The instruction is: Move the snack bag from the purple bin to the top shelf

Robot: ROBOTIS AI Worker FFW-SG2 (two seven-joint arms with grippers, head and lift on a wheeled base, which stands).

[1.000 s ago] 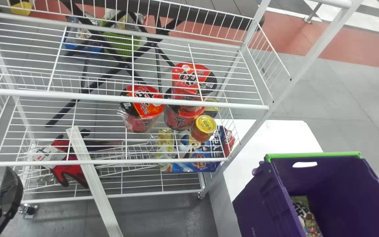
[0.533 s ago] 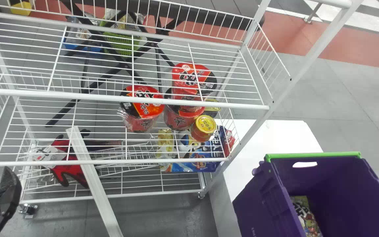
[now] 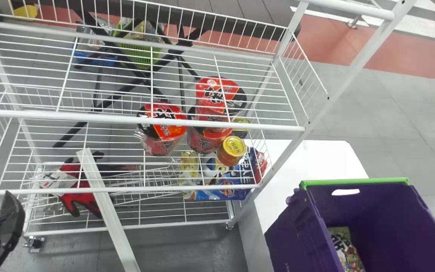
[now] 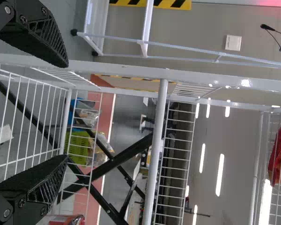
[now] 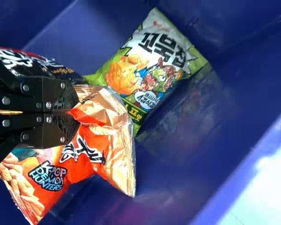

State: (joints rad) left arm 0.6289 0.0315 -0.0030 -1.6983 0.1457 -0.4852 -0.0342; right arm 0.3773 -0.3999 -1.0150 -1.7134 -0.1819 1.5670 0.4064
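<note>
R end effector point(image 5: 76, 111) is closed on the orange snack bag point(image 5: 107, 146), in the purple bin point(image 3: 376, 215) w/ a green bag point(image 5: 154, 70) close by. Grasp looks done; lift, carry & placing left. R wrist view gives the grip; head view adds the counter point(image 3: 312, 162). L end effector point(image 4: 66, 110) is wide, nothing held, nr the wire rack point(image 3: 202, 124). Top shelf prob. higher up, hard to tell.
</note>
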